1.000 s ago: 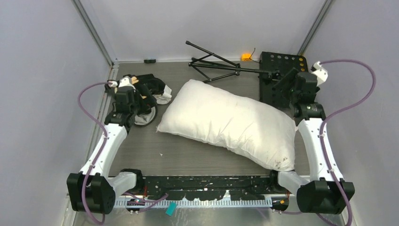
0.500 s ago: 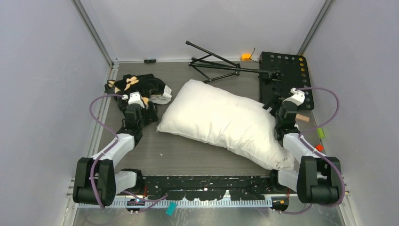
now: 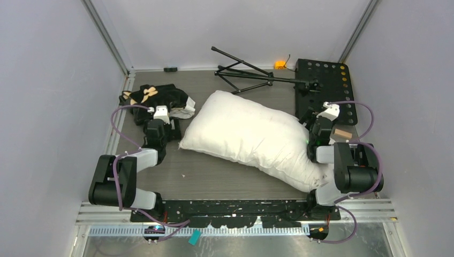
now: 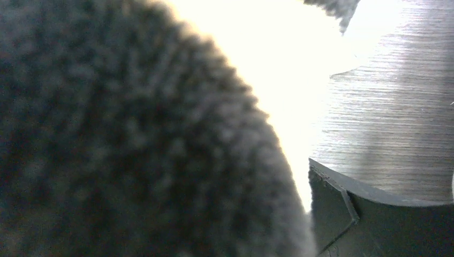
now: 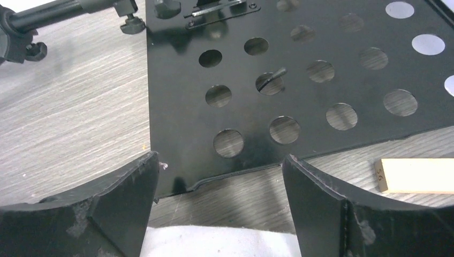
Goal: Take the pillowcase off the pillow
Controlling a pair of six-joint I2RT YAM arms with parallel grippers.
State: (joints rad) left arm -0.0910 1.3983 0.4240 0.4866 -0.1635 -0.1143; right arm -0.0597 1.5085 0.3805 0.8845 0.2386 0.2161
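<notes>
White pillow (image 3: 251, 139) lay bare across the mid bench (image 3: 214, 174), slanted from far left to near right. Pillowcase (image 3: 158, 96) was off it, crumpled at the far-left corner, near the pillow's far-left end. Left hand (image 3: 167, 124) sat at that heap. Its wrist view was mostly black plush with one finger (image 4: 375, 219) showing, the other hidden behind fabric. Jaws wide; couldn't tell if any plush lay between them. Right hand (image 5: 219, 160) was wide with nothing gripped, low over the pillow's far-right edge, facing the perforated plate (image 5: 176, 107). Wood block (image 5: 417, 175) lay just beside the plate's near edge. Folded stand (image 3: 243, 72) lay behind the pillow, reaching the plate. Small orange part (image 3: 279, 65) sat by the back wall.
</notes>
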